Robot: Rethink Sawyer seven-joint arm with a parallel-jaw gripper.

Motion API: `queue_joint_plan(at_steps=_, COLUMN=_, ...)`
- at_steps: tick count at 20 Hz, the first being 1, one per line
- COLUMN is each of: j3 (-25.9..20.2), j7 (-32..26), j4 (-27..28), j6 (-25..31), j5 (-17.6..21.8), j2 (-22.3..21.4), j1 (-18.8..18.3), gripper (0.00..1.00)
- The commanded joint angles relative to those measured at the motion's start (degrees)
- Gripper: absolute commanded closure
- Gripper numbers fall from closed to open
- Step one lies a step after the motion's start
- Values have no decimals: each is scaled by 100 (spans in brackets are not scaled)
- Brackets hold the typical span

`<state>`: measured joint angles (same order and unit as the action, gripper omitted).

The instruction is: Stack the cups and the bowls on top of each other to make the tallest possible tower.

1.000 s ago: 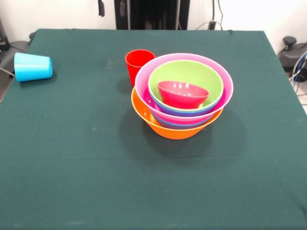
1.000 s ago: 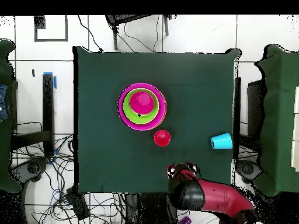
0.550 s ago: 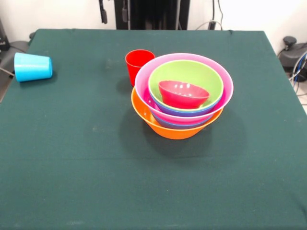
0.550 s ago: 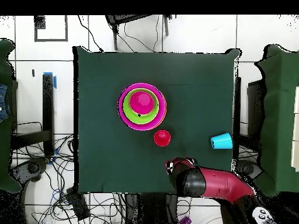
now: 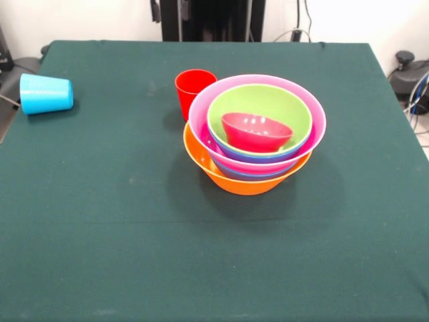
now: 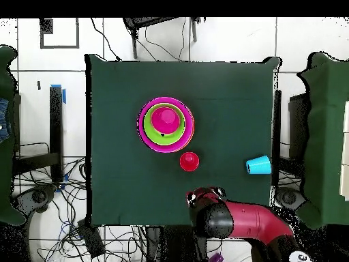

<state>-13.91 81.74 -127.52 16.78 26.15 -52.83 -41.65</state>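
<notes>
Overhead view shows the red and black arm at the table's near edge, its end over the cloth just short of the red cup. The gripper is visible there, but whether it is open or closed cannot be told.

Front view shows the tower near the table's centre: orange bowl as base, pink bowl nested above it with blue and purple rims just showing, then the lime green bowl, with the small red bowl inside, tilted.

The red cup stands upright, just behind the tower and touching or almost touching the pink rim. The light blue cup lies on its side at the table's edge, well apart.

Risks:
- A descent on the red cup may clip the pink rim and shift the stack.
- The light blue cup may roll off the edge if nudged.
- A cup set on the tilted red bowl may slide.
</notes>
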Motion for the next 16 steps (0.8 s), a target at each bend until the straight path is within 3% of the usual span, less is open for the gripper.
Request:
queue_joint_plan(at_steps=1, j3=-70, j7=761, j4=-1221, j6=-736, j5=436, j2=-265, j1=161, gripper=0)
queue_joint_plan(at_steps=6, j3=403, j7=842, j4=-1226, j6=-1493, j5=917, j2=224, j1=176, gripper=0)
queue_joint_plan(at_steps=11, j3=725, j7=792, j4=-1238, j6=-1803, j5=1301, j2=544, j1=129, gripper=0)
queue_joint_plan(at_steps=16, j3=1600, j7=960, j4=-562, j6=-2863, j5=1661, j2=1850, j1=709, gripper=0)
